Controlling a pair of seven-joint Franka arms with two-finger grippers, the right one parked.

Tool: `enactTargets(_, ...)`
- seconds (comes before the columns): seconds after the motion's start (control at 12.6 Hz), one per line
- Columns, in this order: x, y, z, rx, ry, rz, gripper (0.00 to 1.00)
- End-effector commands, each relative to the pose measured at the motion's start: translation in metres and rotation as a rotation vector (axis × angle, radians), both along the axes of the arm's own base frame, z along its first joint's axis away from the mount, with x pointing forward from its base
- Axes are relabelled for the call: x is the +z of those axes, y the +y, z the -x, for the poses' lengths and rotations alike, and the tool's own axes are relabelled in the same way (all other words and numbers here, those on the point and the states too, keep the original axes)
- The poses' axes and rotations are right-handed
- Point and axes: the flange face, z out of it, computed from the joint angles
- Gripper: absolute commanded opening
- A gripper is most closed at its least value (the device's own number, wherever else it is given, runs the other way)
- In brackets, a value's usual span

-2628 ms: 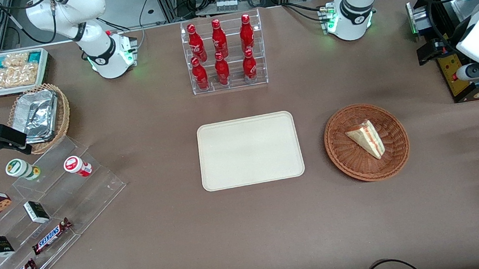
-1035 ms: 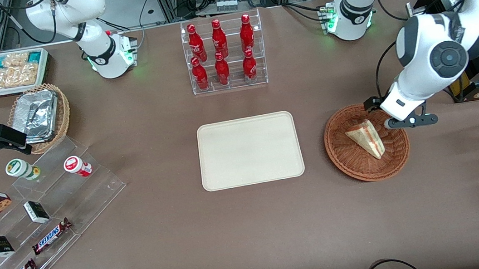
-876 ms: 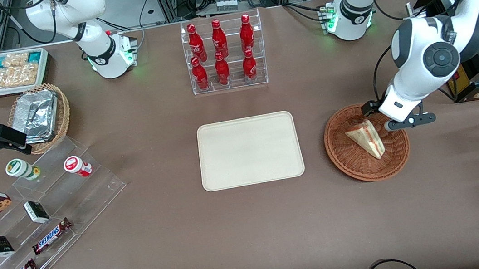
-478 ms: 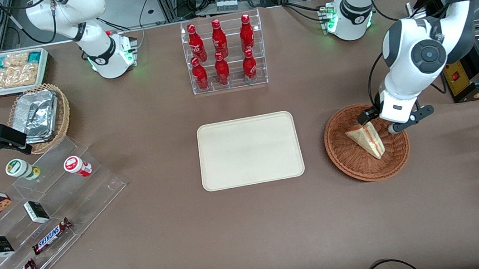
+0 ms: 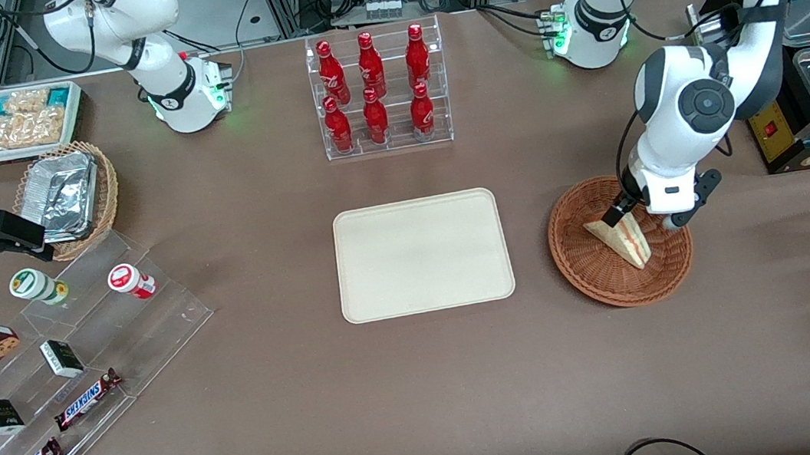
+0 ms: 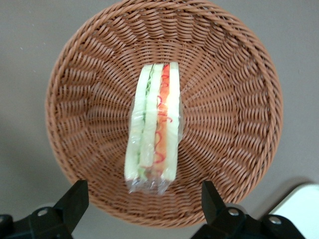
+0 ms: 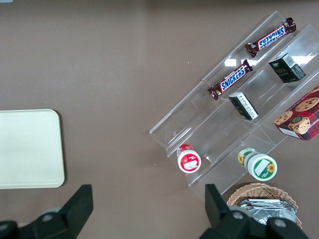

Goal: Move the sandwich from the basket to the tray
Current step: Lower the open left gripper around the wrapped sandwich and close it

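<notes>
I have the left arm's black two-finger gripper low over the round reddish-brown wicker basket, with its jaws spread wide apart, one on each side of the small triangle sandwich of pale bread with red and green filling. In the wrist view I can see the two dark fingers, from their tips back to the screwed mounts in the lower corners. They do not touch the sandwich, and I can see bare wicker between each tip and the bread. The sandwich stands on edge in the middle of the basket, in clear wrap, with its layers facing up.

From the front, my white arm covers the basket's rim farthest from the camera and the top end of the sandwich.

The flat cream tray with rounded corners sits on the brown surface beside the basket, toward the parked arm's end, near it but not touching. The wrist view catches only one pale corner of the tray.
</notes>
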Motion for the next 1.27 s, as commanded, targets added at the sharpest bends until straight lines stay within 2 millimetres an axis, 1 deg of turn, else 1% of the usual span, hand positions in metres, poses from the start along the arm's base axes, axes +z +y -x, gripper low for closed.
enactTargets(0.0, -0.015, -0.002, -0.003, 0.054, -0.009, 0.007, 1.0)
enactTargets(0.16, -0.03, -0.002, -0.006, 0.056, -0.021, 0.018, 1.0)
enactTargets(0.48, -0.046, -0.001, -0.007, 0.048, -0.007, 0.018, 1.0)
enactTargets(0.56, -0.05, 0.0, -0.007, 0.047, 0.0, 0.017, 0.98)
enactTargets(0.64, -0.05, 0.0, -0.008, 0.046, 0.0, 0.017, 0.81)
enactTargets(0.72, -0.051, 0.001, -0.007, 0.044, 0.002, 0.017, 0.42)
enactTargets(0.8, -0.05, 0.002, -0.007, 0.042, 0.002, 0.016, 0.18)
enactTargets(0.88, -0.05, 0.002, -0.007, 0.04, 0.003, 0.015, 0.15)
enactTargets(0.96, -0.05, 0.002, -0.006, 0.038, 0.006, 0.014, 0.15)
enactTargets(1.12, -0.043, 0.001, -0.007, 0.025, 0.004, 0.006, 0.15)
enactTargets(1.19, -0.036, 0.0, -0.006, 0.007, 0.019, -0.003, 0.15)
